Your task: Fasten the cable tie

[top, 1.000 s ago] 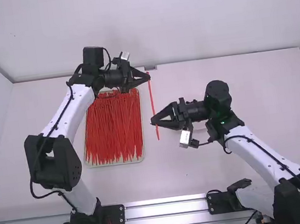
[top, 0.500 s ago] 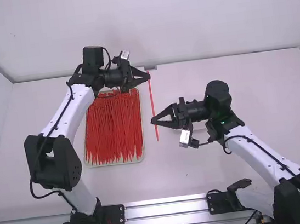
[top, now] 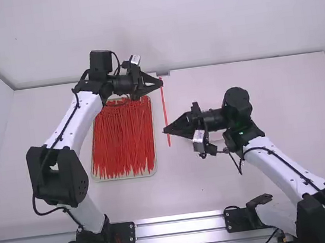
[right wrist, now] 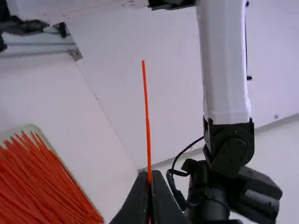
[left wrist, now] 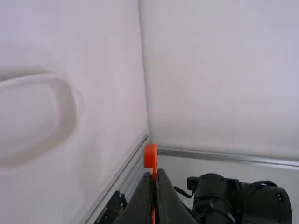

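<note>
left jaws are pinching shut on the head end of one orange cable tie (top: 163,106), its square head (left wrist: 149,155) poking just past the tips. right jaws are gripping the same strap lower down, near the tail. the tie is hanging straight between them, above the bench (top: 253,85), just beside the tray (top: 125,177) of spare ties (top: 122,136). progress: one tie is being held at both ends, and no loop is showing yet. remaining, as i'm judging it: bending the tail round, threading it through the head, pulling it snug.
</note>
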Controlling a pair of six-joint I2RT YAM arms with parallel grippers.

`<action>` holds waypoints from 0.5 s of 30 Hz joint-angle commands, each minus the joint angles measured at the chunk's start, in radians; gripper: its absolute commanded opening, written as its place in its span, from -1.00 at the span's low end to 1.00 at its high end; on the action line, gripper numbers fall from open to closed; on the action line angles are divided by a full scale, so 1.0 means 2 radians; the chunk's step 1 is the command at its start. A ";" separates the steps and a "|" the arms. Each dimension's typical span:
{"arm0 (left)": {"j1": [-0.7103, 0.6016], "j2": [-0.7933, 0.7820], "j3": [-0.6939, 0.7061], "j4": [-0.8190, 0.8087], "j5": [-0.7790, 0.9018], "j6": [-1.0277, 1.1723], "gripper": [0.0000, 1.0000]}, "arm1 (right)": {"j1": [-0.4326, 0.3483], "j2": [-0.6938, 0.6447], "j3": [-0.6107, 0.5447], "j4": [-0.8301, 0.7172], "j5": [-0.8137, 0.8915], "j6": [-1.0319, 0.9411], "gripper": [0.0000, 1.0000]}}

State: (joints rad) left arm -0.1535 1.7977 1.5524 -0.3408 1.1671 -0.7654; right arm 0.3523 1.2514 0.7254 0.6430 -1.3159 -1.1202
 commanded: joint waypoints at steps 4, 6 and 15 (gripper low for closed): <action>-0.002 -0.003 -0.002 -0.001 0.012 0.021 -0.96 | 0.001 -0.004 0.007 0.008 0.023 0.122 -1.00; -0.002 -0.003 -0.002 0.001 0.012 0.021 -0.96 | 0.001 -0.004 0.007 0.007 0.016 0.111 -1.00; -0.002 -0.003 -0.002 -0.001 0.014 0.039 -0.96 | -0.010 -0.004 0.007 -0.010 -0.080 0.086 -1.00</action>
State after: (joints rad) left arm -0.1535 1.7977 1.5528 -0.3443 1.1866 -0.7136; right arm 0.3397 1.2518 0.7254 0.6205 -1.3670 -0.9508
